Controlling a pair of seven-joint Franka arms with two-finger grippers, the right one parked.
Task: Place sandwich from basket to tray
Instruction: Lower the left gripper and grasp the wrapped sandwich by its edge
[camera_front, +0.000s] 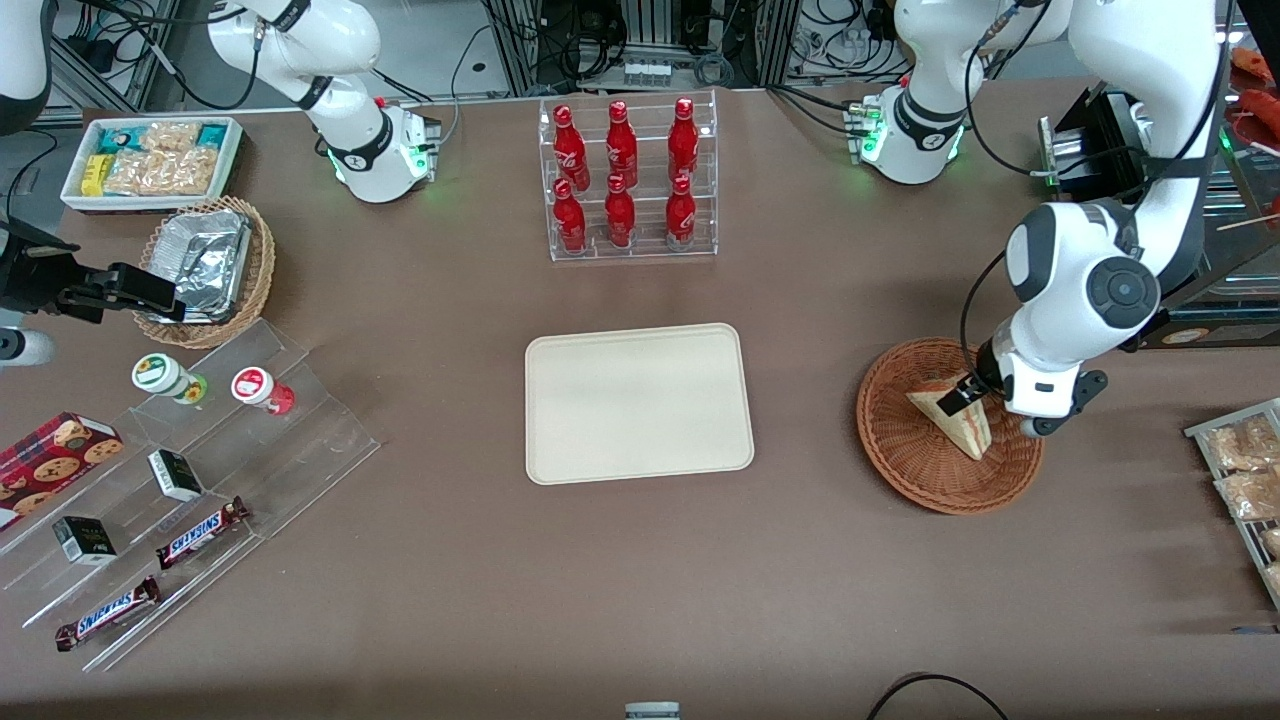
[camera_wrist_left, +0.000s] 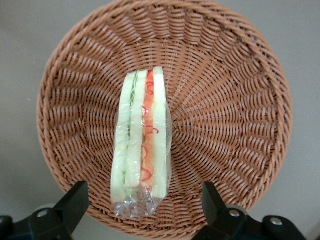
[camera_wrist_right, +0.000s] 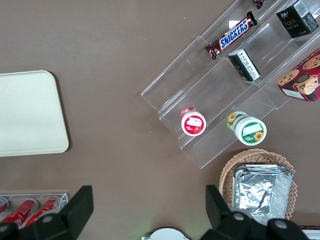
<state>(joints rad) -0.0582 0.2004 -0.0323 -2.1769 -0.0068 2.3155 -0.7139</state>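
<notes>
Hovering over the basket (camera_front: 948, 428) at the working arm's end of the tabletop (camera_front: 640, 560), the tool (camera_wrist_left: 145, 200) stands wide open, its two fingers (camera_wrist_left: 75, 202) spread to either side of the sandwich (camera_wrist_left: 141, 145) and, as far as the wrist view shows, touching neither the bread nor the wicker. The sandwich, wrapped in clear film, stands on edge inside the basket, cut face up, with pale bread outside and green and red-orange filling between. The tray (camera_front: 638, 403) lies bare, well apart from the basket, toward the parked arm's end, with the rack of red bottles (camera_front: 627, 178) farther from the front camera than the tray. Risks from here look plain enough: the wedge is soft, so a hard close could crush it or squeeze the filling out; the slick film could let it slip during the carry; and fingers set too low could catch the basket's weave and drag or tip the whole basket. A grip near the narrow end may also let the wedge swing and drop short of the tray.
</notes>
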